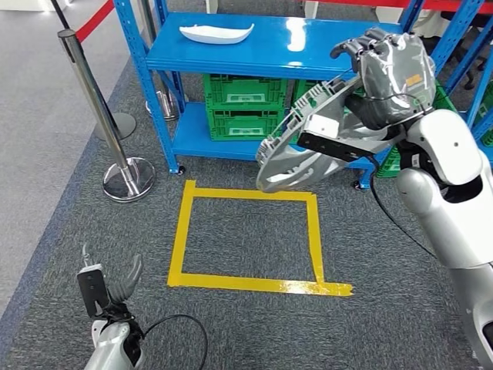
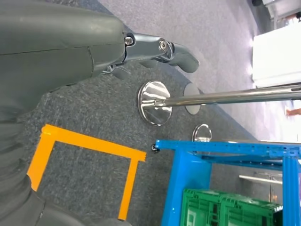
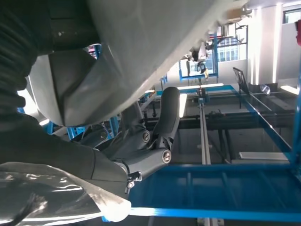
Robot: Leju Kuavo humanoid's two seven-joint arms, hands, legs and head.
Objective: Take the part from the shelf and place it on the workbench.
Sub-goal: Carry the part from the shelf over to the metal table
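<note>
Right hand is raised at the right of the scene, in front of the blue shelf. It is wrapped in clear plastic film, and its fingers are closed over the upper edge of the grey part. The part is a large, curved, silver-grey piece with a ribbed rim; it hangs tilted below the hand, clear of the shelf top and above the carpet. In the right wrist view the fingers curl up against the part's pale underside.

Left hand hangs low at near left, above the carpet. Its fingers are loosely extended and hold nothing; the left wrist view shows a finger straight out over the floor.

Containers: two green crates are stacked on the shelf's lower level, and more green crates show further right, behind the arm. Their contents cannot be seen.

A white curved piece lies on the shelf's top level, far left of the hand.

A yellow tape rectangle is marked on the grey carpet, just near of the shelf. A chrome stanchion stands left of the shelf.
</note>
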